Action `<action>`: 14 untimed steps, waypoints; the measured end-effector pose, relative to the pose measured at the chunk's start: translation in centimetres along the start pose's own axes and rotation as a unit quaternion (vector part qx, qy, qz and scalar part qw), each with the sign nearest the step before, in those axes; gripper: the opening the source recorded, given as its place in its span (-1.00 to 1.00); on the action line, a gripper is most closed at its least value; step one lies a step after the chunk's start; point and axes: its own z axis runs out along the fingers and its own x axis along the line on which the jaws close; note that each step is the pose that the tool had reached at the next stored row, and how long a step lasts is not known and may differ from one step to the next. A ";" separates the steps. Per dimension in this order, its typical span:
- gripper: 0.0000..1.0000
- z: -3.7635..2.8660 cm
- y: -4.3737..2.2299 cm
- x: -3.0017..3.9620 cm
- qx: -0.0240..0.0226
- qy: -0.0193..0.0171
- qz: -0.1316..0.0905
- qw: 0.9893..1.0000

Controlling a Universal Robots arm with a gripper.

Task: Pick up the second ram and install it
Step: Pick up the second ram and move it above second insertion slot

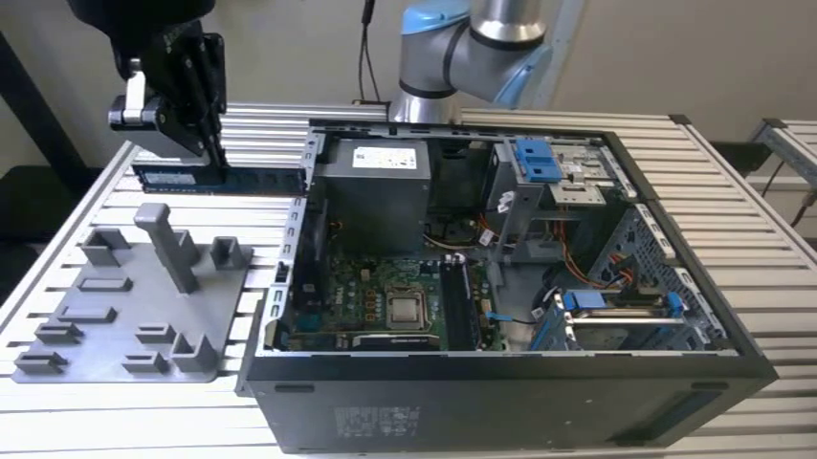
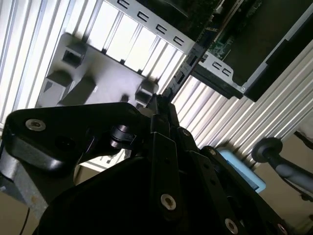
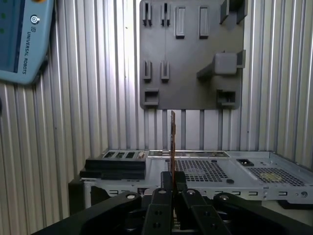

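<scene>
At the exterior view's left, a black 2-fingered robot gripper (image 1: 213, 163) hangs above the table. Its claw is pinched narrow on the second ram (image 1: 262, 179), a long, flat, dark blue-green circuit-board stick held level and on edge, clear of the surface. In the first wrist view the stick (image 3: 172, 142) shows edge-on, projecting straight out from the claw. Below it lies a flat grey plastic fixture plate (image 1: 115, 330) with upright posts and slotted holders. To the right lies an open black metal computer case (image 1: 511, 402) with a green motherboard (image 1: 370, 277) on its floor. The stick's far end sits just beside the case's rim.

Judging the risks from here:
- The stick's end could clip that rim.
- A slight tilt in the grip could set the stick skew to its slot, so pressing would jam it or strain the board.
- The loose coloured cables (image 1: 581, 277) inside could snag.

The surface is a ribbed silver aluminium table (image 1: 128, 426). A silver and pale blue robot arm (image 1: 479, 38) rises behind the case, before a plain pale wall (image 1: 690, 57).
</scene>
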 end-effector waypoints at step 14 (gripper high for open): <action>-0.73 0.09 -2.98 -0.08 0.000 0.000 0.000 1.000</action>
